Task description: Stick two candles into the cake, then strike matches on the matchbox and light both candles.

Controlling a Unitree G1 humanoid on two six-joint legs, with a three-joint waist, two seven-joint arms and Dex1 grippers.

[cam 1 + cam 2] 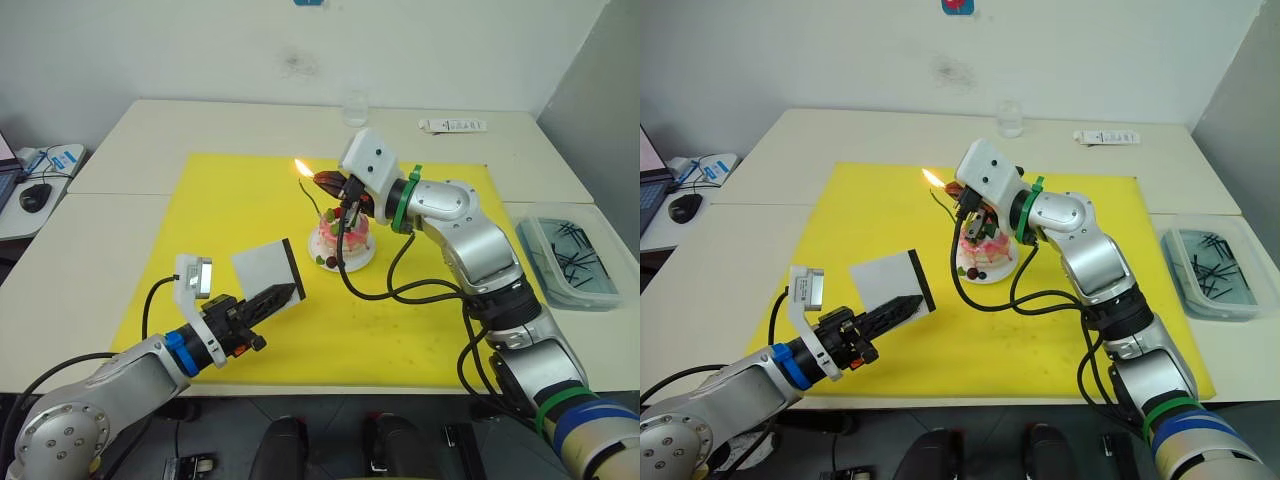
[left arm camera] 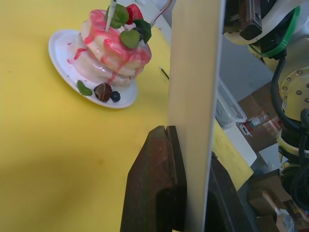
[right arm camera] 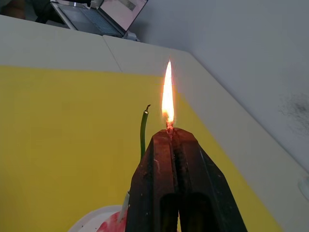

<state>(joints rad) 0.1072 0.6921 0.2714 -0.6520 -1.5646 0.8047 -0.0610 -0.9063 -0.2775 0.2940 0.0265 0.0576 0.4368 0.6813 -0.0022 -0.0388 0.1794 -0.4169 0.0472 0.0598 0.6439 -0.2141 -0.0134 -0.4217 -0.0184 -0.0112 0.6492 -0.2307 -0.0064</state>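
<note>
**Lit match held over the cake, matchbox gripped over the mat to the cake's left**

The cake [image 1: 342,238] sits on its small white plate [image 1: 350,262] near the middle of a yellow mat [image 1: 240,210] spread on the pale bench [image 1: 150,130]. Directly above the cake, the right pincer [image 1: 325,183] has its fingers pressed together on a burning match [image 3: 169,126], the flame [image 1: 300,167] standing up from the fingertips on the cake's left. Just beside the flame, a thin green candle [image 3: 143,130] rises from the cake, its dark wick tip bent over and unlit; flame and wick are close but apart. A second, pale candle [image 2: 111,14] stands in the top of the cake among the strawberry and green leaves.

Nearer the robot and to the left of the cake, the left pincer [image 1: 278,295] pinches the white matchbox [image 1: 264,276] by its lower edge, holding it raised off the mat, black strip turned toward the cake. Open yellow mat lies between matchbox and plate, and wide bare mat stretches behind the cake to the far edge.

Well right of the cake, off the mat, a clear tray [image 1: 575,258] on the bench holds dark sticks. A glass [image 1: 355,108] stands behind the cake, beyond the mat's far edge.
</note>
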